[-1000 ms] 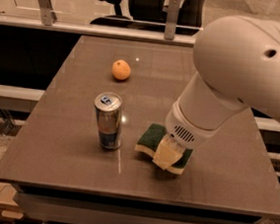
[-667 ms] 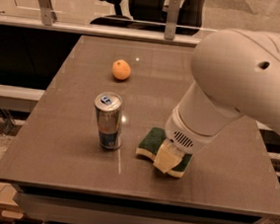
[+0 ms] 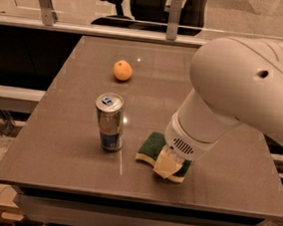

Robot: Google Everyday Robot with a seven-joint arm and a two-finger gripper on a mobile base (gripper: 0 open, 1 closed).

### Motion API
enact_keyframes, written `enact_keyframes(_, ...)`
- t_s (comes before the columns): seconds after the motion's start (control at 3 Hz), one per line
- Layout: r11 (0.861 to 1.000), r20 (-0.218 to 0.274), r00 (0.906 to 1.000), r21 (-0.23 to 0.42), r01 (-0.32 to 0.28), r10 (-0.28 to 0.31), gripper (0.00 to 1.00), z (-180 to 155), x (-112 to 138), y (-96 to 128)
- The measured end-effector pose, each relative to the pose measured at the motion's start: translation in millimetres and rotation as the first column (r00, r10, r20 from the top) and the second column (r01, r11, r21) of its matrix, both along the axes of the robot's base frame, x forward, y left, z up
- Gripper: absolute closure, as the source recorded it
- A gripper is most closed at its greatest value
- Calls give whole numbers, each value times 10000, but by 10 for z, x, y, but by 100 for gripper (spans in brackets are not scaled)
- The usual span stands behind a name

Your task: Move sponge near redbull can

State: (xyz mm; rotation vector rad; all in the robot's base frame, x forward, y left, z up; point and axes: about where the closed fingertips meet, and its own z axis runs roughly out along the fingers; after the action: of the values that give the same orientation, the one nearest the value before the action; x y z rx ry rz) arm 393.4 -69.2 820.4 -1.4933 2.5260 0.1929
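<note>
Green sponge point(image 3: 153, 145) flat on the brown table point(image 3: 53, 141), toward the front edge, near the right side of the can point(image 3: 109, 122), not touching it. Small gap of table between the two. Gripper point(image 3: 169, 165) down on the right half of the sponge, pale tip against it. Grip open or closed: cannot tell, tucked under the big white arm point(image 3: 233, 94). Can upright, silver top up. Orange point(image 3: 122, 70) farther back, well apart from both. Black chair point(image 3: 142, 5) behind the back rail.

Hand point(image 3: 168, 164) at sponge point(image 3: 152, 146), near upright redbull can point(image 3: 109, 122) on table point(image 3: 63, 145).
</note>
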Motion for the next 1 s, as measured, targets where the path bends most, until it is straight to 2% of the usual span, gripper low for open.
enact_keyframes(1.0,10000,76,10000,-35,-12,12,12,27,-17,6)
